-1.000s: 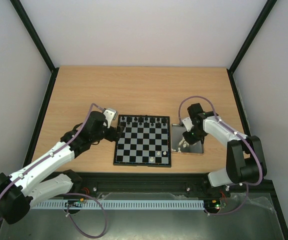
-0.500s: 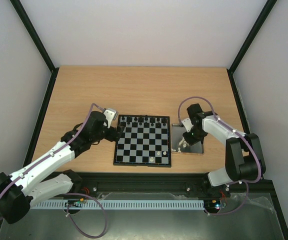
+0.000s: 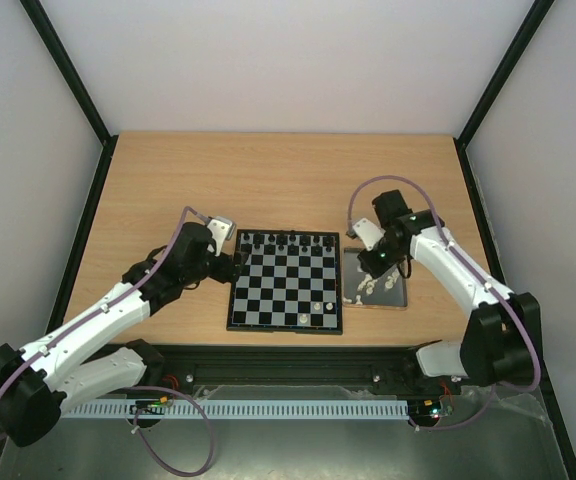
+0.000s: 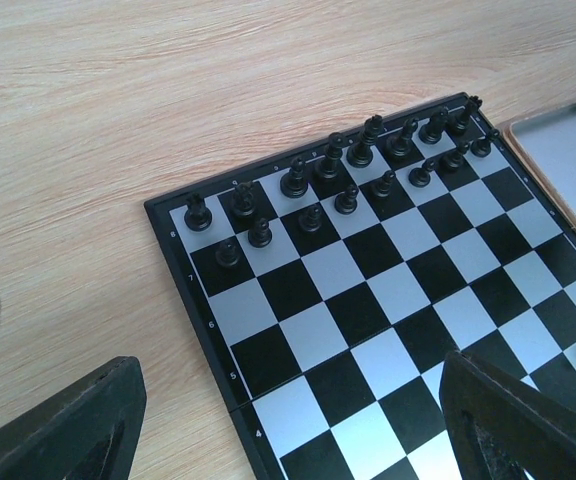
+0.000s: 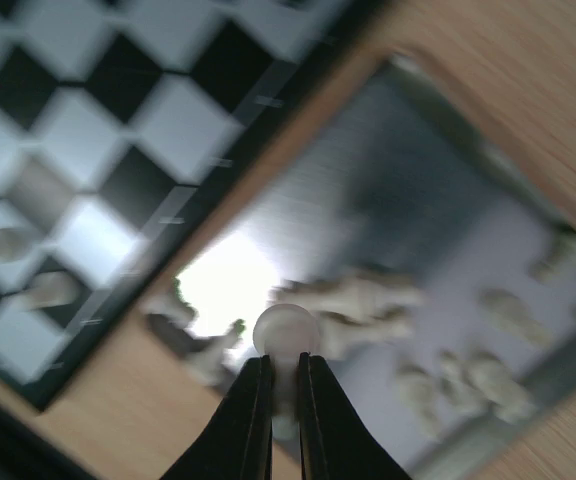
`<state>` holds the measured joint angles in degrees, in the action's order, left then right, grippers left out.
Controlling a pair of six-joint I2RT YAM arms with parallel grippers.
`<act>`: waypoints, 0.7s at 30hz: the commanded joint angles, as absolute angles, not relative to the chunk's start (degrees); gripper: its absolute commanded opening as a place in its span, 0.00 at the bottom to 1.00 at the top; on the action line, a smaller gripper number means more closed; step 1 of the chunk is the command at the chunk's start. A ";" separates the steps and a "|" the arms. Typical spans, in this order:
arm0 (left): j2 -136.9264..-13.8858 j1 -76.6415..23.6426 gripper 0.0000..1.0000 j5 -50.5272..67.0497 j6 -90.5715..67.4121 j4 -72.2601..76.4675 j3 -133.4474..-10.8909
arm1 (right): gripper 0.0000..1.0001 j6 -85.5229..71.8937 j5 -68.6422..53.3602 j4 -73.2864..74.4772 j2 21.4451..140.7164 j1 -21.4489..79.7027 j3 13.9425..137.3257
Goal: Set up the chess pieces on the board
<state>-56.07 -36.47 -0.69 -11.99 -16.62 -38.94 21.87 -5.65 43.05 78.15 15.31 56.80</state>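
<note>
Remotely, I have the right end effector clamped shut on one tiny cream-white, round-headed chess piece over the shiny rectangular metal tray, where more pale pieces lie heaped. Next, I judge, comes a careful carry left to the small black-and-grey chequered board, whose near right corner holds a few white figures. My left end effector hovers agape beside the board's left edge on the counter; black figures line its far rows.

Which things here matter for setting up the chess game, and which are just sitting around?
In the job: board; white pieces; right gripper, shut on a white piece.
Just there: black pieces, already lined up; tray; left gripper, open.
</note>
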 commanded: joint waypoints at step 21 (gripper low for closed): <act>-57.61 -36.76 0.84 -2.73 -11.93 -16.64 -38.94 | 0.06 27.01 -1.40 42.72 79.70 56.79 50.55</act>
